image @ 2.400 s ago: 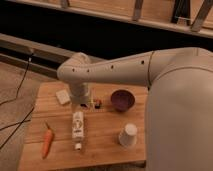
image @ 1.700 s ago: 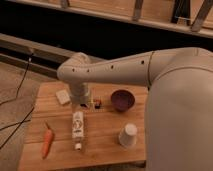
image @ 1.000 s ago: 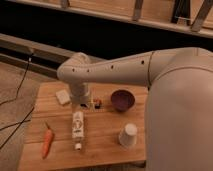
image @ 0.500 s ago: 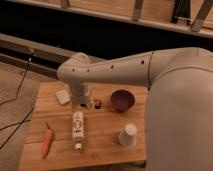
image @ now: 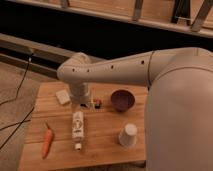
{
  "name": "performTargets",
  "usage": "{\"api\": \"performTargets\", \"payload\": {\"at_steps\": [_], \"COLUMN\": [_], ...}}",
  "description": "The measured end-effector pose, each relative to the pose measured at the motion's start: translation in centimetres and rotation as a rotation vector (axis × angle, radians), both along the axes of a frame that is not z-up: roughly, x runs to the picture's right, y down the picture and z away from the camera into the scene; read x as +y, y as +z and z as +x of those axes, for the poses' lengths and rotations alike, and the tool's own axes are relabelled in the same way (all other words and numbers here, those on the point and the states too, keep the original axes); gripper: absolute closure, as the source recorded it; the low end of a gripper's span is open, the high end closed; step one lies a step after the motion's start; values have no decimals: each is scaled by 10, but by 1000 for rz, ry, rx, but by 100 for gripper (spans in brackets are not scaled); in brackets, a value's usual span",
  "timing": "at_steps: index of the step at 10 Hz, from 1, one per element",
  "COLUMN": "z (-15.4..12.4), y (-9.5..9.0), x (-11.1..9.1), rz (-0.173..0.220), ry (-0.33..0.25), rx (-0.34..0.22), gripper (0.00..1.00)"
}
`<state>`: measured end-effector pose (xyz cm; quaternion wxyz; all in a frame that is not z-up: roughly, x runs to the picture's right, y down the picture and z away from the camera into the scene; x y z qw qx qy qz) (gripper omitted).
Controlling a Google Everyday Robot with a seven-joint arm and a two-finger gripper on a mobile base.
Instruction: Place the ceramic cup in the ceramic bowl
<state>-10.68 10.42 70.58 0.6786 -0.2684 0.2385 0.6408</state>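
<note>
Wooden table [image: 107, 142] is seen from above, a dark wall and a pale ledge behind it, black cables [image: 22, 75] trailing over the floor at left.

The robot arm [image: 115, 70] is stretched from the right across the back of the table, its wrist turned down. The gripper [image: 86, 103] is found low over the table's middle back, just left of a small dark-red object [image: 98, 103] and just beyond the base end of the white bottle [image: 77, 125]. It is largely hidden under the wrist (apart or together: cannot be told). Nothing is seen held.

The ceramic cup [image: 128, 135] is noted standing on the table near the front right, narrower end up, well apart from the gripper. The ceramic bowl [image: 122, 100] is set behind it, toward the back right, holding nothing visible; cup and bowl are near but not touching.

The bottle is lying on its side. A carrot [image: 46, 141] is recorded at front left, a pale block [image: 62, 96] at back left.
</note>
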Motion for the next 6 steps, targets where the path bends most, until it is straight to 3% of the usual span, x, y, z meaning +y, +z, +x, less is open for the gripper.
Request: {"api": "performTargets", "payload": {"at_steps": [3, 6], "z": [18, 56], "y": [15, 19], "x": [-1, -7], "rz": [-50, -51], "ry": [11, 68], "rx": [25, 50], "gripper": [35, 35]}}
